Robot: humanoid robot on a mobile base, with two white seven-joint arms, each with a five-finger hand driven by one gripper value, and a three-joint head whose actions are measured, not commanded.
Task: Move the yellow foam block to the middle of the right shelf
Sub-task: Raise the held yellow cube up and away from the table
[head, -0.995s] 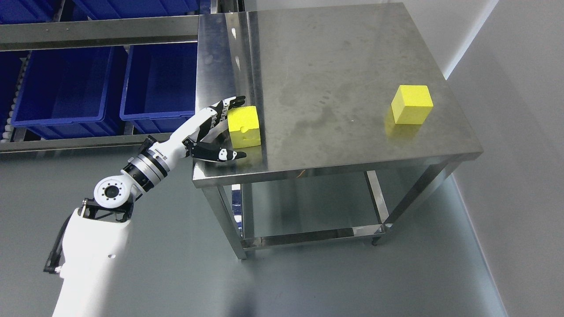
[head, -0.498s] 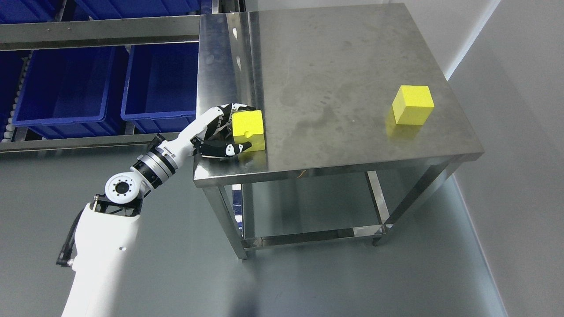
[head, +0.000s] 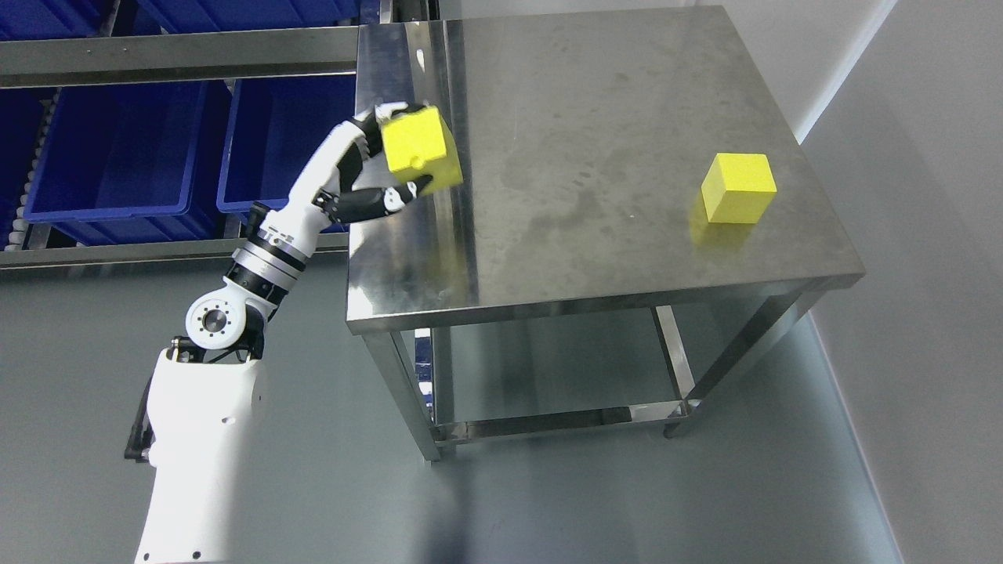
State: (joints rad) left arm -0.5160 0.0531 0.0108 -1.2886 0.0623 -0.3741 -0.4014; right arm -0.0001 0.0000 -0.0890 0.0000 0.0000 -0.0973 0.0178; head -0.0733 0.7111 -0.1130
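Note:
My left hand (head: 388, 153) is shut on a yellow foam block (head: 419, 147) with a small notch in one edge. It holds the block tilted in the air above the left part of the steel table (head: 595, 235). The thumb presses the block from below and the fingers wrap its top left. A second yellow foam block (head: 738, 188) stands on the table near its right edge. The right arm is out of view.
Blue bins (head: 125, 149) sit on a rack with a steel rail (head: 172, 59) to the left of the table. A pale wall (head: 925, 196) runs along the right. The table has a lower bar (head: 548, 419) near the grey floor.
My left hand closed on the notched block and lifted it off the table's front left, up and slightly back. The camera view shifted a little.

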